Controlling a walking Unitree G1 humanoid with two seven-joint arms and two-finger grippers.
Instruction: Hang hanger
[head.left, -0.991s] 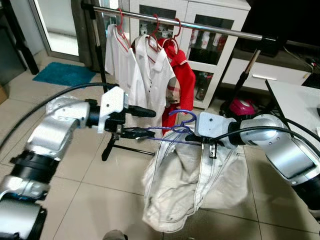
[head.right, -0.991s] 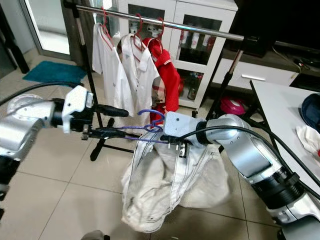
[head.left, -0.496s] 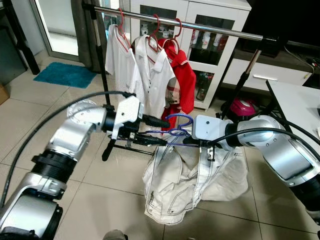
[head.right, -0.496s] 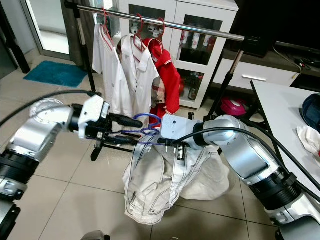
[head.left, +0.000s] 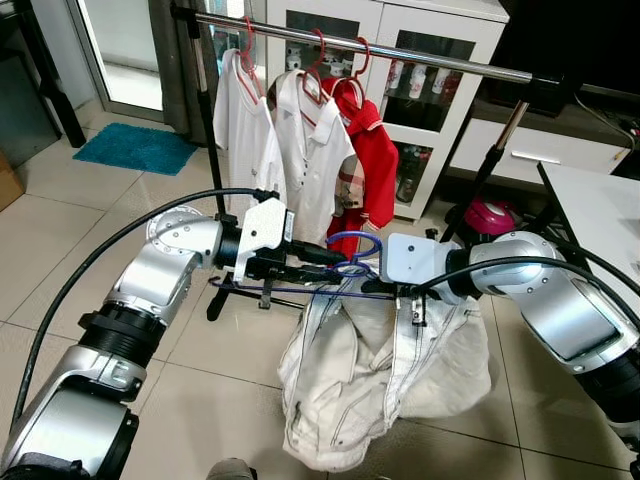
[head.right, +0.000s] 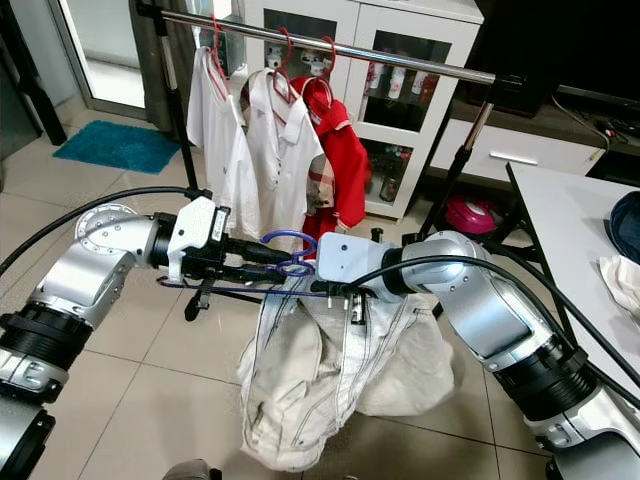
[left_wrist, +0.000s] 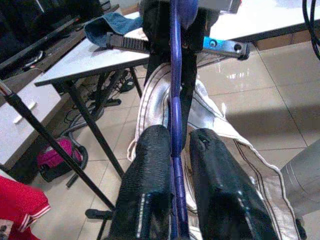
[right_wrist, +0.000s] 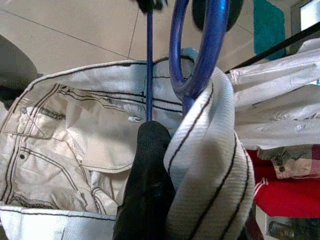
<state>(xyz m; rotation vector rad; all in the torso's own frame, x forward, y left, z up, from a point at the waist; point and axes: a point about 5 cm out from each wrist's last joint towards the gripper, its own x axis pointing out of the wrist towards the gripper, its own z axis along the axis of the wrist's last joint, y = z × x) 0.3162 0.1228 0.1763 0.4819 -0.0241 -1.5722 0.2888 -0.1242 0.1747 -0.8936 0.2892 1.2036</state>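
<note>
A blue wire hanger (head.left: 352, 245) carries a cream striped garment (head.left: 350, 390) that sags to the tiled floor. My left gripper (head.left: 338, 267) is open around the hanger's lower wire just left of the hook; in the left wrist view the blue wire (left_wrist: 175, 125) runs between the two black fingers (left_wrist: 150, 185). From the right, my right gripper (head.left: 368, 287) is shut on the hanger below the hook, with garment cloth (right_wrist: 210, 165) folded over one side and the blue hook (right_wrist: 200, 50) above a finger (right_wrist: 147, 170). The metal rail (head.left: 430, 58) runs behind, above both grippers.
Two white shirts (head.left: 300, 150) and a red shirt (head.left: 370, 160) hang on red hangers at the rail's left part. Bare rail lies to their right. A glass cabinet (head.left: 420, 90) stands behind, a white table (head.left: 600, 210) at right, a pink object (head.left: 487, 215) on the floor.
My left gripper has slid rightward along the hanger toward the hook, so the hanger's left end now sticks out behind it. The garment hangs a little lower.
</note>
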